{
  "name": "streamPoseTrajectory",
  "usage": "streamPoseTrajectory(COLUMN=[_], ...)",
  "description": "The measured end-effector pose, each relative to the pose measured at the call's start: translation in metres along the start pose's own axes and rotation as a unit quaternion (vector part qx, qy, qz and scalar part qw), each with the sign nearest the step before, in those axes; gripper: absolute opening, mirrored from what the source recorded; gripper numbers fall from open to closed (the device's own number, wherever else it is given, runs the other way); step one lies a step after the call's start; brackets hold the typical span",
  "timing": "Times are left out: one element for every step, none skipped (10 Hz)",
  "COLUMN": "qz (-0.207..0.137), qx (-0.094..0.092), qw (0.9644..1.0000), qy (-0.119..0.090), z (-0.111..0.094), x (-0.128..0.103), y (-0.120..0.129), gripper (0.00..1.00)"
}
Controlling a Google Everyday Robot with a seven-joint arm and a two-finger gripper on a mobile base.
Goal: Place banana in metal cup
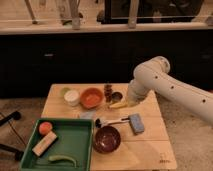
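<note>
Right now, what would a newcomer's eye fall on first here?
The big white arm reaches in from the right, its gripper holding the yellow banana well above the table, near the metal cup at the table's back. Next come the orange bowl left of them and the green tray at front left.

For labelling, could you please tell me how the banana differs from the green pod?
The banana is yellow, the green pod green. The banana is at the gripper, by the metal cup; the green pod lies in the green tray. Both are slim and curved.
</note>
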Motion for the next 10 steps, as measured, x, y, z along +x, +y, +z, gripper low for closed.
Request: streamPoseTrajectory(qz=[0.002,0.001,0.001,0.0,0.0,0.0,0.0,0.001,0.0,-0.001], qx=[0.001,0.0,0.0,-0.002,-0.002,-0.001,0.0,0.001,0.0,0.001], qw=[1.0,1.0,1.0,1.0,1.0,1.0,1.0,1.0,1.0,1.0], qy=[0.001,0.002,0.003,0.003,0.004,0.006,0.007,0.006,0.004,0.004], z=[0.001,0.003,0.005,0.01,0.013,0.015,0.018,0.022,0.025,0.029], x=[0.002,0.001,0.0,-0.006,-0.009,-0.01,-0.012,-0.016,-0.021,-0.026], y=[-0.003,-0.007,-0.01,-0.012,-0.013,-0.015,-0.018,-0.021,-0.022,-0.024], gripper=[0.02,0.02,0.02,0.02,0.02,0.02,0.02,0.02,0.02,0.02])
